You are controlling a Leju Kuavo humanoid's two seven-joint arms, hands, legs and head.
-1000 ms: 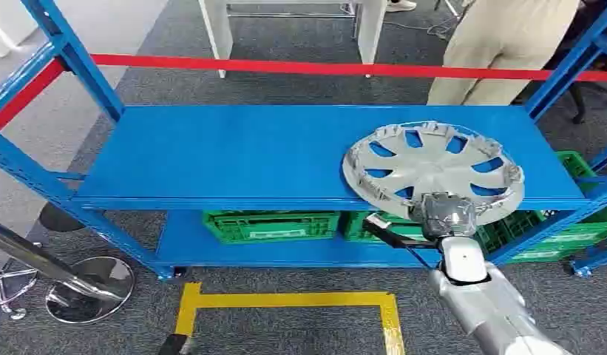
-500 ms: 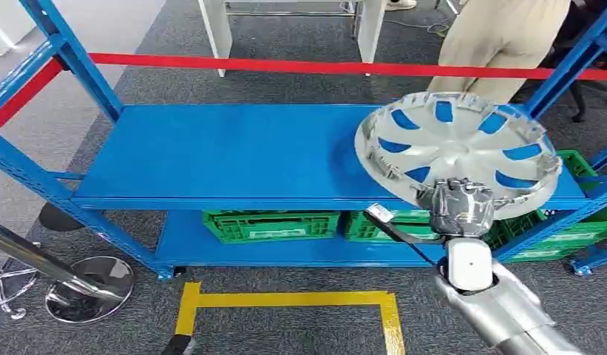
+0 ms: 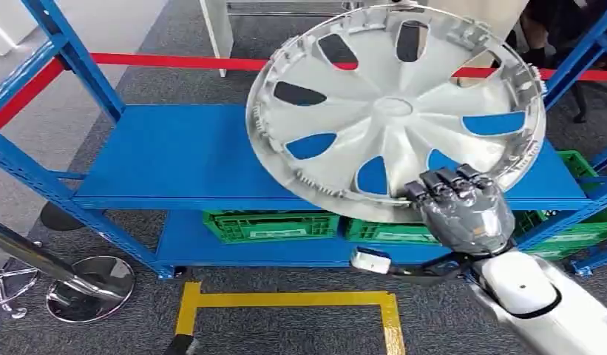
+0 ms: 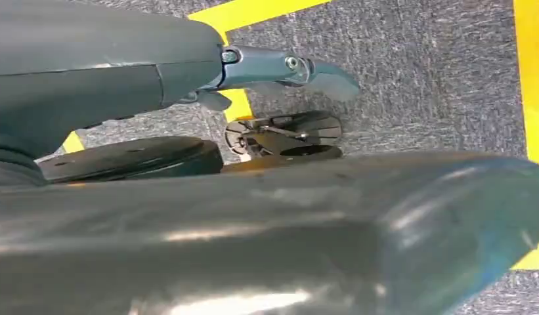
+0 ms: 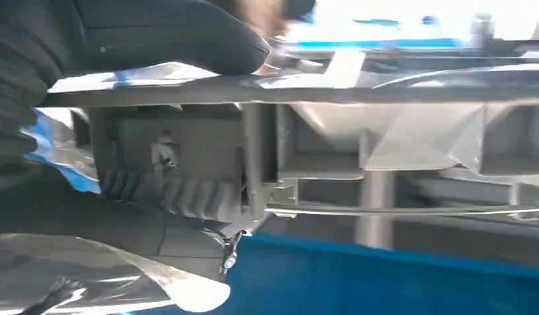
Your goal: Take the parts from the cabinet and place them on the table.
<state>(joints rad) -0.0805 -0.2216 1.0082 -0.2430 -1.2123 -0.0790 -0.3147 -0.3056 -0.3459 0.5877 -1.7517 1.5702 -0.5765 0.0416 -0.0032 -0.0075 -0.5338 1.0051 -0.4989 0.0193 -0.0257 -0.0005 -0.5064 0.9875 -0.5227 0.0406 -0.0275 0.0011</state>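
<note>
One hubcap [image 3: 396,111] has come up off the blue shelf [image 3: 197,155] within the last second: it lay flat at the shelf's 3 o'clock end, and now it tilts high toward 12 o'clock, clear of the surface. The right hand [image 3: 459,207] grips its near rim at 5 o'clock, fingers [image 3: 441,181] curled over the edge. The left hand [image 4: 280,69] hangs by the floor, its finger state unclear, so I judge pickup done and the carry to the table next.

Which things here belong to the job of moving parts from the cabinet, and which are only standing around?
Part of the job:
- silver hubcap, lifted off the shelf
- right hand, gripping its lower rim
- blue cabinet

Just lying about:
- green crates on the lower shelf
- red barrier tape
- yellow floor marking
</note>
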